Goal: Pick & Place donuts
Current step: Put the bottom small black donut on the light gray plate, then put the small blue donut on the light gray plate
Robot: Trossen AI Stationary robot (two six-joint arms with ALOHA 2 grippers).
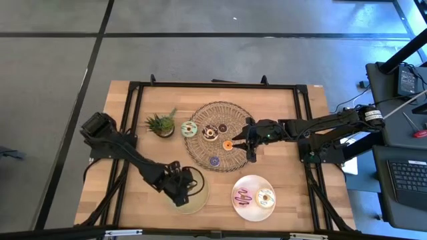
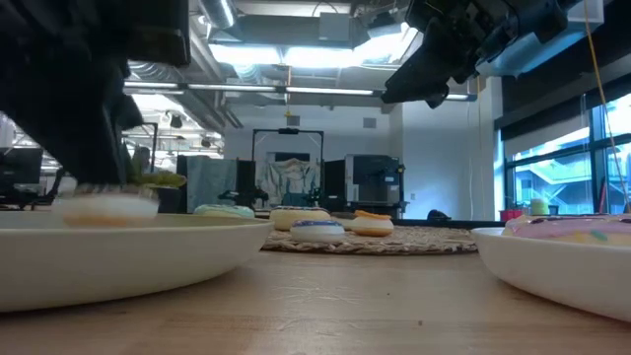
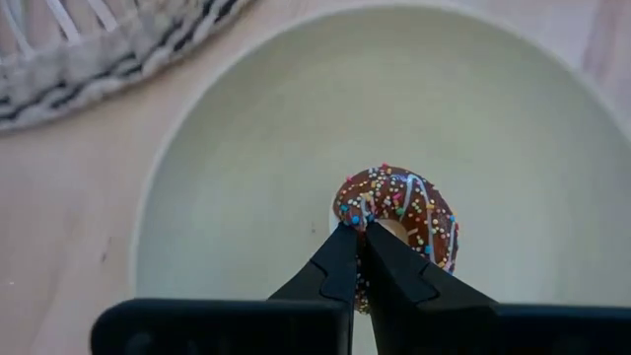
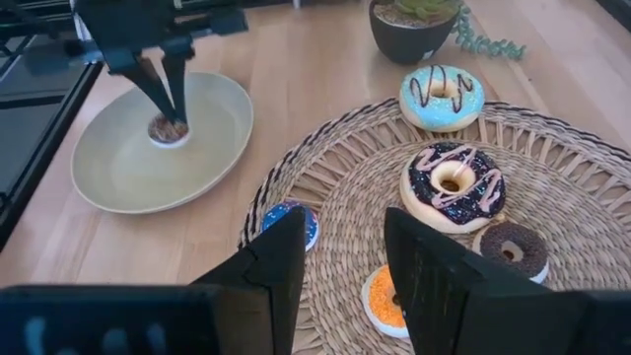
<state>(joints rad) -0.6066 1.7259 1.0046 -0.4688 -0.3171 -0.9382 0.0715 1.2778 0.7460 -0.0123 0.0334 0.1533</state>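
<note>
The left gripper (image 3: pixel 360 229) is holding a small brown donut (image 3: pixel 397 212) w/ sprinkles, fingers pinched almost shut on its rim. It is hanging low over the pale green plate (image 1: pixel 199 198) at the front of the table, so this looks like the putting-down step. Next move, I think: go down a bit, let go, lift up w/o dragging the donut along.

The right gripper (image 4: pixel 340 264) is hovering over the woven mat (image 4: pixel 582 197), fingers open w/ nothing in them, right above the orange donut (image 4: pixel 380 301). Prob. it is getting ready to grab that one.

On the mat more donuts are waiting: a blue-green one (image 4: pixel 443 96), a big dark one w/ pink lines (image 4: pixel 454 184), a tiny brown one (image 4: pixel 512 249), a purple one (image 4: pixel 293 221). Two more are sitting on the white plate (image 1: pixel 238 207). They all look small, round and easy to tip.
</note>
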